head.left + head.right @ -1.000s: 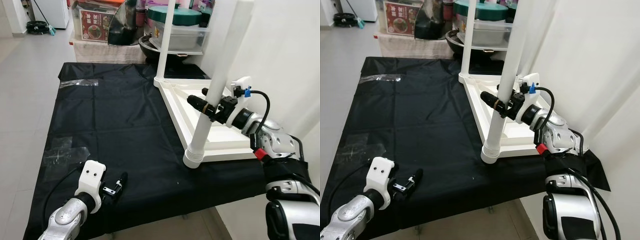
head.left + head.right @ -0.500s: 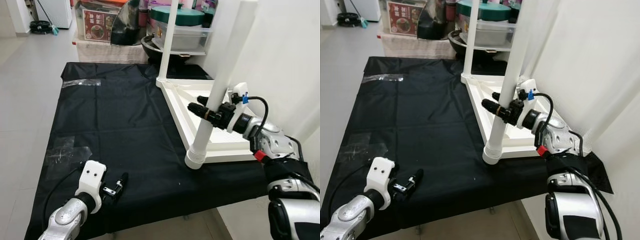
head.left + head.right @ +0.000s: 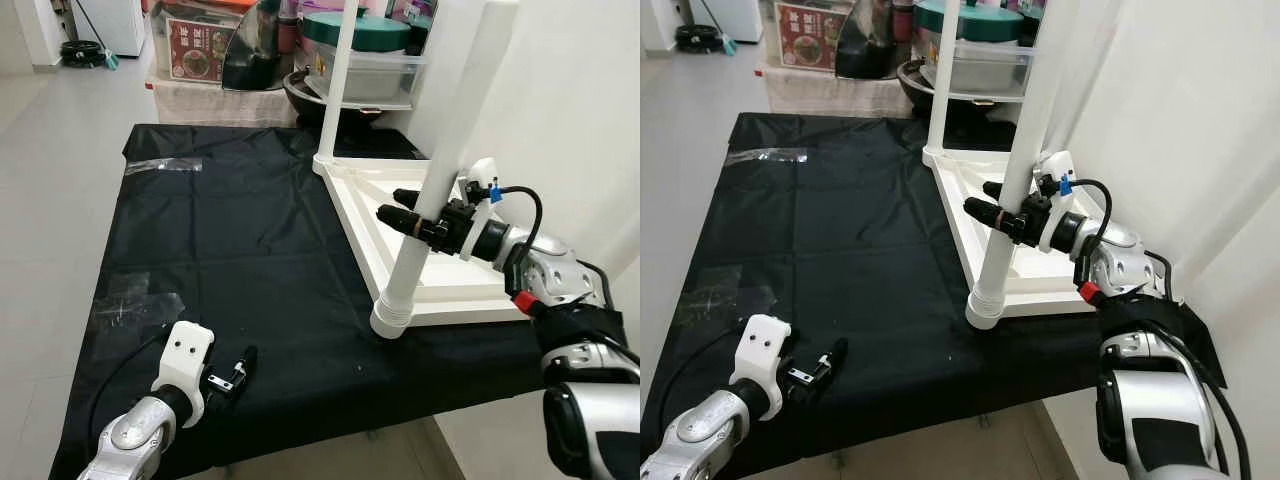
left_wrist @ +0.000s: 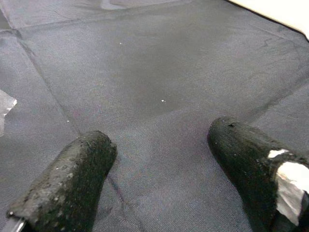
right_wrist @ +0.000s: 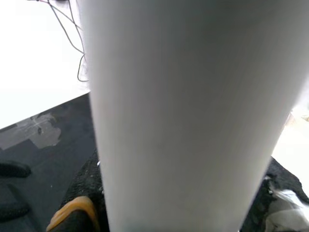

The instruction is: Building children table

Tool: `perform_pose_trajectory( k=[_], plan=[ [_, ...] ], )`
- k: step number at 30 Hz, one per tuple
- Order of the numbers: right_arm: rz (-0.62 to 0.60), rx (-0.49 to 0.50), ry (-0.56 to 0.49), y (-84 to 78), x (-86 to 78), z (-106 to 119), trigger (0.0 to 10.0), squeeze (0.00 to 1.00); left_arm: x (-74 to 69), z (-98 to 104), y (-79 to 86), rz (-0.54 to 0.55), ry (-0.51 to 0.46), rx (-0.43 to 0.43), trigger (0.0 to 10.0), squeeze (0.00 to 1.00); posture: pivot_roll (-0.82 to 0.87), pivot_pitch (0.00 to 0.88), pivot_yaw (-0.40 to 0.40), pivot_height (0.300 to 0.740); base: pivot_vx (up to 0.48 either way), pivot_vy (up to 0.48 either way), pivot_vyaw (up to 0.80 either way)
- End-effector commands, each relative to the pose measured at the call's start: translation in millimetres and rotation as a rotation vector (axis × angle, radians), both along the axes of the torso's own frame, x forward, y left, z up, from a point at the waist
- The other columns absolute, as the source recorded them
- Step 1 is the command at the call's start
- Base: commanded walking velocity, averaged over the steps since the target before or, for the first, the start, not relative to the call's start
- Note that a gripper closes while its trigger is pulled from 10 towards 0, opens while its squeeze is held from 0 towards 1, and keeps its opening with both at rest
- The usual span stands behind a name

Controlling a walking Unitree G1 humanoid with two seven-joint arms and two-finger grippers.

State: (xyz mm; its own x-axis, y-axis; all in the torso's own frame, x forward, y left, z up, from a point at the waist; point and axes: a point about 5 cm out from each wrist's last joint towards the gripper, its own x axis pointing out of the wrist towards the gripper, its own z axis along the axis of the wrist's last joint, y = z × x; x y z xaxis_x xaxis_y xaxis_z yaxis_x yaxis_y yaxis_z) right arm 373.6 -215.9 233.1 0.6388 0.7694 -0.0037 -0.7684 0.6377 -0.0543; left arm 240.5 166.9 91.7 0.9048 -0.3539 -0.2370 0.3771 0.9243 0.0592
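upside-down white children's table top (image 3: pixel 440 285) lies on the right side of the black cloth sheet (image 3: pixel 230 250) spread over a raised work table. near white cylindrical table leg (image 3: pixel 440 170) stands upright at the top's near-left corner — its ribbed base collar sits on the corner at the edge of the cloth. a second thin white leg (image 3: pixel 335 80) stands at the far corner. right gripper (image 3: pixel 412 212) reaches in from the right at mid-height of the near leg, black fingers clamped around it; in the right wrist view the leg (image 5: pixel 193 111) runs between them. left gripper (image 3: pixel 240 366) rests low on the near-left part of the cloth, fingers (image 4: pixel 72 183) spread apart with nothing between them, well apart from the table. clear tape patches (image 3: pixel 130 300) on the cloth's left side. storage boxes and pots (image 3: pixel 290 50) at the far end.
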Motion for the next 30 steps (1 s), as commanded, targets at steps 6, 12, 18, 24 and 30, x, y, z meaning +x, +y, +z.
perform_pose_trajectory(
  k=[6,12,18,24,30],
  plan=[
    [-0.004,-0.021,-0.006,-6.7,0.0,1,10.0,0.00,-3.7,-5,-2.9,-0.017,0.012,0.017,10.0,0.00,0.08,0.000,-0.146,0.740,0.000,0.000,0.00],
    [-0.008,-0.028,-0.006,-9.7,0.1,-1,9.5,0.00,-4.1,-5,-3.1,-0.021,0.013,0.018,10.0,0.00,0.08,0.000,-0.143,0.740,0.000,0.000,0.00],
    [-0.018,-0.012,-0.012,-12.1,0.6,0,0.0,0.00,-3.7,-5,-3.4,-0.024,0.012,0.019,10.0,0.00,0.07,0.000,-0.139,0.740,0.000,0.000,0.00],
    [-0.039,0.016,-0.015,-14.4,0.7,-2,0.0,0.00,-3.4,-5,-3.3,-0.028,0.012,0.022,10.0,0.00,0.07,0.000,-0.137,0.740,0.000,0.000,0.00],
    [-0.047,0.048,0.002,-12.8,-1.2,-12,0.0,0.00,-3.3,-5,-3.0,-0.028,0.011,0.024,10.0,0.00,0.08,0.000,-0.139,0.740,0.000,0.000,0.00]
  ],
)
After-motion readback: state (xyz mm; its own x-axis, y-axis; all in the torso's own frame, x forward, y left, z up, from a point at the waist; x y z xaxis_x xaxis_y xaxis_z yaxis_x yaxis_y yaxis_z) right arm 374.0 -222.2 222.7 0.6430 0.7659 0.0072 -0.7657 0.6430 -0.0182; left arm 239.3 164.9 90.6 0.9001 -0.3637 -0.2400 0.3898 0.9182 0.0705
